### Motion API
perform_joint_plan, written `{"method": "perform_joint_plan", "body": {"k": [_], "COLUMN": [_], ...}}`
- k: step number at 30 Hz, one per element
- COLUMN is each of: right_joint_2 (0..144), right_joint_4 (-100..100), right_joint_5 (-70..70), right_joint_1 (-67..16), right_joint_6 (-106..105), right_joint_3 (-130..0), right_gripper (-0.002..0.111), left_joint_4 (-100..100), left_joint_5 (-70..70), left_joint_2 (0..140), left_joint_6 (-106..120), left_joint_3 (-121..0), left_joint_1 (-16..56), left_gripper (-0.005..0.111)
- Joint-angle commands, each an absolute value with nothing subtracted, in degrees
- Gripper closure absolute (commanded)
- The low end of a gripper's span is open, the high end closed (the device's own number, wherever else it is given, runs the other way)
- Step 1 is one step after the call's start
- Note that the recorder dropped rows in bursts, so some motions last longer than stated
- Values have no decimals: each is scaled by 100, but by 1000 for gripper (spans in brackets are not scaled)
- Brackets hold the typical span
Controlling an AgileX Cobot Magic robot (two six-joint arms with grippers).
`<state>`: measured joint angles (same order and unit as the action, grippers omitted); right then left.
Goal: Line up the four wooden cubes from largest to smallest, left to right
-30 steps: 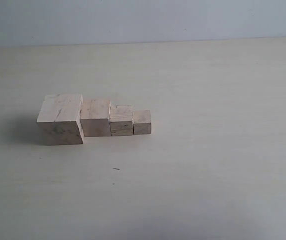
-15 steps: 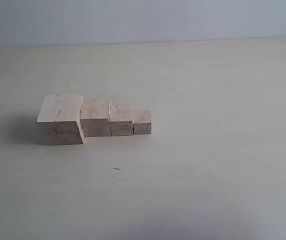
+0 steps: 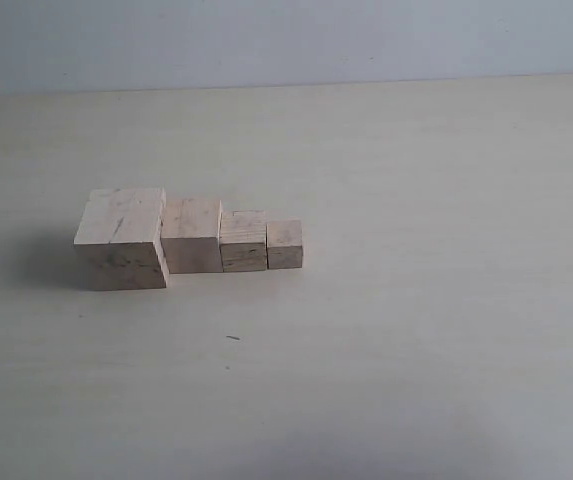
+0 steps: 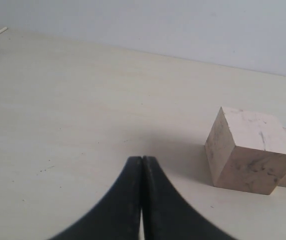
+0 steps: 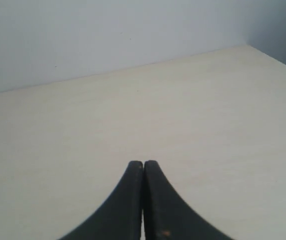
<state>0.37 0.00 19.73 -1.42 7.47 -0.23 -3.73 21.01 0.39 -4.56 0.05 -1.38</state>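
- My left jaws are clenched tip against tip and grasp nothing. They hang well above the tabletop [image 3: 416, 300], with the largest cube [image 3: 121, 238] near them but clearly apart.
- My right jaws are pressed together and empty too. Their wrist view shows only bare tabletop and the wall behind it.
- Neither of my arms appears in the exterior view.
- The four wooden cubes sit in one row on the tabletop, left of the middle in the exterior view.
- From left to right the order is the largest cube, the second cube [image 3: 192, 235], the third cube [image 3: 243, 241] and the smallest cube [image 3: 285, 245].
- Neighbours stand side by side and seem to touch, though I cannot tell whether hairline gaps remain.
- The largest cube's front face juts slightly nearer the camera than the others.
- I judge the ordering done: sizes step down correctly towards the right, and no cube lies out of line.
- At most a small squaring of the largest cube is left.
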Motion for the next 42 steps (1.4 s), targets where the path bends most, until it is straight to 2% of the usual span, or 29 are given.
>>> {"method": "perform_joint_plan", "body": {"k": [1, 42], "right_joint_2": [0, 0], "right_joint_4": [308, 298], "right_joint_5": [1946, 1929], "right_joint_1": [-153, -153], "right_joint_6": [0, -151], "right_joint_3": [0, 0], "right_gripper": [108, 108], "left_joint_4": [-365, -365], "left_joint_5": [2059, 2059], "left_joint_2": [0, 0], "left_joint_6": [-476, -476], "left_joint_3": [0, 0], "left_joint_1": [-102, -102], "left_gripper": [107, 107]}}
